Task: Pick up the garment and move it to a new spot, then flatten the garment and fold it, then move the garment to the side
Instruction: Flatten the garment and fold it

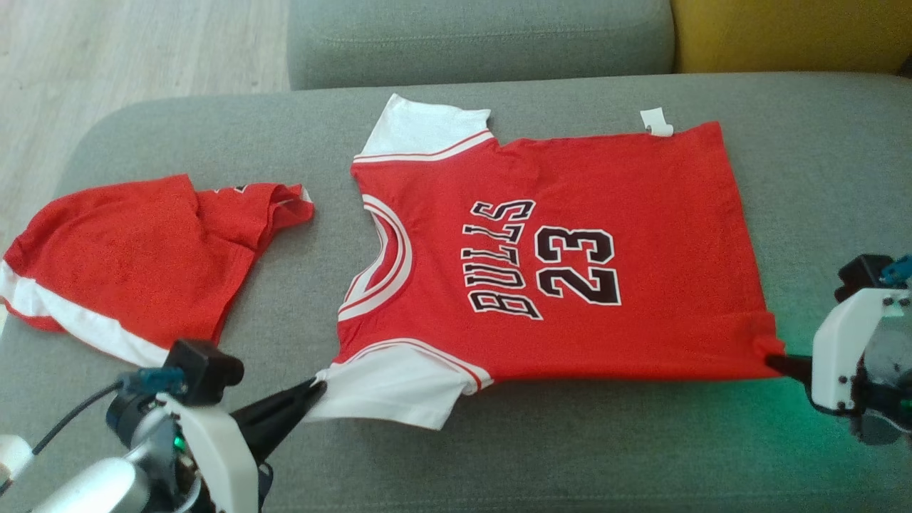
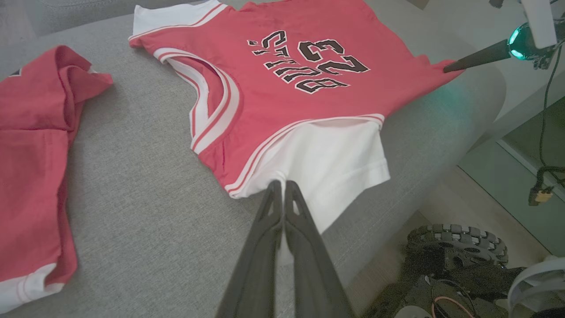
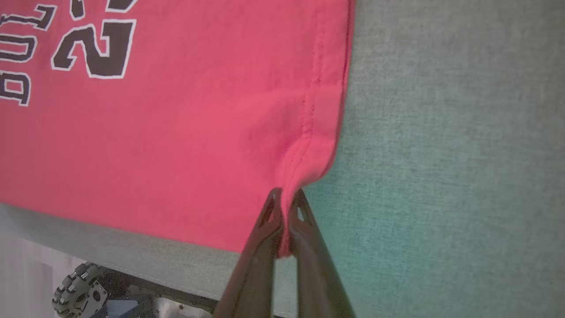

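Note:
The garment (image 1: 556, 256) is a red jersey with white sleeves and black "BULLS 23" lettering, spread flat on the grey couch seat (image 1: 499, 442), collar to the left. My left gripper (image 1: 318, 387) is shut on the near white sleeve (image 2: 335, 163), pinching its edge, as the left wrist view's closed fingers (image 2: 282, 190) show. My right gripper (image 1: 773, 360) is shut on the near hem corner (image 3: 304, 163), with red cloth bunched between its tips (image 3: 287, 196).
A second red garment (image 1: 135, 263) with white trim lies crumpled at the seat's left end. The couch back (image 1: 477, 39) and a yellow cushion (image 1: 791, 32) are behind. The robot's wheeled base (image 2: 459, 247) sits below the front edge.

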Tool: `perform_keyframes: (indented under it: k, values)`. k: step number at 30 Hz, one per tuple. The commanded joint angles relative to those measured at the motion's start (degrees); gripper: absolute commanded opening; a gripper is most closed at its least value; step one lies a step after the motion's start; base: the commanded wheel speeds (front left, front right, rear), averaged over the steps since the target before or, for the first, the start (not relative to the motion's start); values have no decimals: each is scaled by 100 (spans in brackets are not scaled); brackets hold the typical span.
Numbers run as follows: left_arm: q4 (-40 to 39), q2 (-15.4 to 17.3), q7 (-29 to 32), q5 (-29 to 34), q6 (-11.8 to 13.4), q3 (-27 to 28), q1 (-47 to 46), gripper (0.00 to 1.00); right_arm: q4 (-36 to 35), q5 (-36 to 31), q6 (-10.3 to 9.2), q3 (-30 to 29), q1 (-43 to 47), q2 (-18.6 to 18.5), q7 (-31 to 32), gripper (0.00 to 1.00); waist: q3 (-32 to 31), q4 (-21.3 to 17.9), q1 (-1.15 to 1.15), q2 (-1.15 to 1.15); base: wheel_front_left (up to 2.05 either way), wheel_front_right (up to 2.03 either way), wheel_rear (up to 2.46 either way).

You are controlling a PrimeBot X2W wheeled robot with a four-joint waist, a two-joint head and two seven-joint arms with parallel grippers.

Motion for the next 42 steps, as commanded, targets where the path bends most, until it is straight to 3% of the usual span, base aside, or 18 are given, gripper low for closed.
perform_keyframes:
  k: [1, 10, 24, 33, 39, 40, 41, 42]
  values:
    - [-155, 207, -19, 2, 43, 339, -372, 0, -174, -80, 20, -128, -37, -212, 43, 0, 46, 5, 0, -1, 0, 0, 0]
    - [33, 100, 2, 125, 18, 398, -850, 0, -291, -523, 20, -651, -218, 15, 313, 0, 313, 40, 0, -1, 0, 0, 0]
    - [878, -342, 66, 225, -112, 225, -2053, 0, -249, -1318, 20, -1315, -847, 549, 699, 0, 945, 47, 0, -1, 0, 0, 0]
    - [1465, -568, -8, 304, -142, -145, -2760, 0, -127, -1642, 20, -1499, -1235, 790, 642, 0, 1238, 31, 0, -1, 0, 0, 0]
    - [1825, -676, -183, 277, -145, -478, -3144, 0, -133, -1852, 20, -1425, -1478, 864, 275, 0, 1324, -1, 0, -1, 0, 0, 0]
    - [1898, -699, -243, 290, -145, -509, -3204, 0, -141, -1955, 20, -1413, -1523, 859, 79, 100, 1331, -5, 0, -1, 0, 0, 0]
    - [1994, -729, -332, 342, -145, -516, -3261, 37, -110, -2023, 20, -1409, -1552, 883, -65, 100, 1333, -13, 0, -1, 0, 0, 0]
    - [2099, -764, -429, 406, -134, -517, -3305, 99, -77, -2051, 20, -1385, -1572, 915, -157, 100, 1333, -22, 0, -1, 0, 0, 0]
